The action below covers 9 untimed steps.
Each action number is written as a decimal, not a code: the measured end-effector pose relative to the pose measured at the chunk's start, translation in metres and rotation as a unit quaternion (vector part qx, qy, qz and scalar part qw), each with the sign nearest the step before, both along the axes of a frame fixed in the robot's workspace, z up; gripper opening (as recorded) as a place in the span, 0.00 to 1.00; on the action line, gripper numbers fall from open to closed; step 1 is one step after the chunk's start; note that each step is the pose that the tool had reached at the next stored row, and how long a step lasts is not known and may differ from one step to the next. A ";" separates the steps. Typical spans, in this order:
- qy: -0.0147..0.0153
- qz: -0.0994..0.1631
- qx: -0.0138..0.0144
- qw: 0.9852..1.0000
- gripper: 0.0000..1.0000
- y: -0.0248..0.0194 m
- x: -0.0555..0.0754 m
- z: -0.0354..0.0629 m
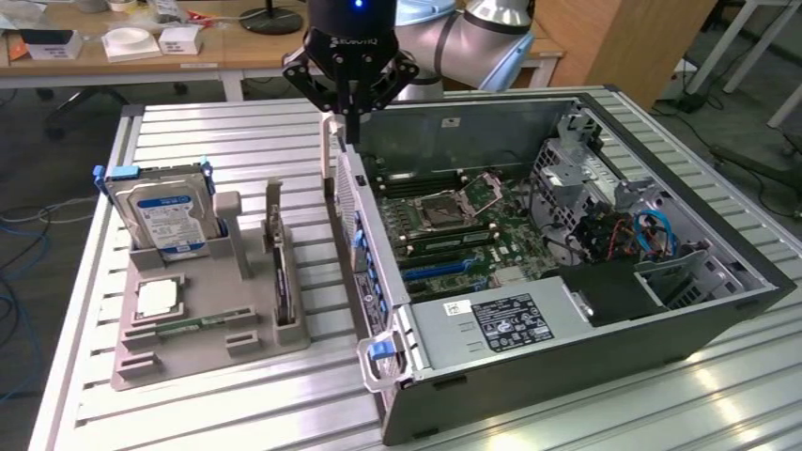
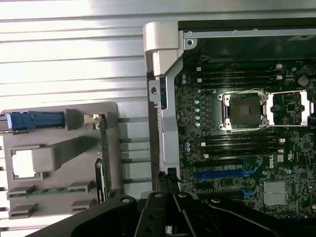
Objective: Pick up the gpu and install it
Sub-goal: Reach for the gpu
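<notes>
The gpu, a thin flat green circuit card (image 1: 281, 277) (image 2: 104, 148), is seen standing on edge in a grey plastic holder tray (image 1: 188, 362), lower than the fingers, well apart, toward the exterior view's left. The black gripper (image 1: 355, 127) is clenched with nothing grasped, positioned over the far end of the left wall of the open dark metal computer case (image 1: 602, 366).

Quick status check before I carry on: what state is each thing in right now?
Computer case: on its side, panel off.
Pincer: shut, empty, above the case's side wall.
Graphics card: standing on edge in the grey holder, untouched.
Hard drive: upright in the holder.
Processor socket: cover flipped open.
</notes>
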<state>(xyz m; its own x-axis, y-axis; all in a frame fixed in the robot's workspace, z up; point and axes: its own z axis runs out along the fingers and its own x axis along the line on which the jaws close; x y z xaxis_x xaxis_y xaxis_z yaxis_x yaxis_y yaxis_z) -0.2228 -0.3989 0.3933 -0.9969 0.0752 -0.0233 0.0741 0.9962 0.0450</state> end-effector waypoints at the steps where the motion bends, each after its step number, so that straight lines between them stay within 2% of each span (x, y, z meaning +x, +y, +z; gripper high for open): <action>1: 0.000 0.000 0.000 1.000 0.10 0.0000 -0.001 0.0000; 9: 0.000 0.000 0.000 1.000 0.10 0.0000 -0.007 0.0000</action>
